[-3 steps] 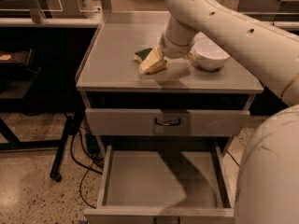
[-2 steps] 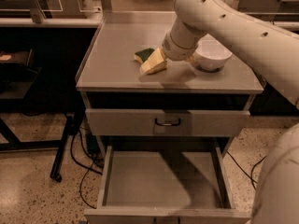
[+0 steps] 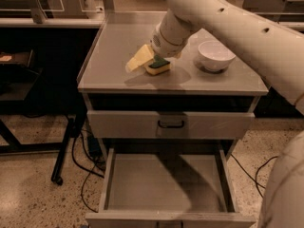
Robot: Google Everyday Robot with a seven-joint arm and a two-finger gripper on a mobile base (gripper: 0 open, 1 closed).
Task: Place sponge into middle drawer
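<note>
The fingers (image 3: 137,60) of the gripper (image 3: 150,63) are open at the sponge (image 3: 159,69), which now lies nearer the front edge of the surface (image 3: 118,46) and closer to the bowl (image 3: 216,56) than a second ago. Its long axis runs left to right, with the dark green face up and the pale yellow foam toward the camera. The middle drawer (image 3: 161,184) stands open below.

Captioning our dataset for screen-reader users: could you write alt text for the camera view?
A white robot arm reaches over a grey cabinet top, its hand at the yellow-and-green sponge, left of a white bowl. Below, the middle drawer is pulled open beneath the closed upper drawer with its dark handle.
</note>
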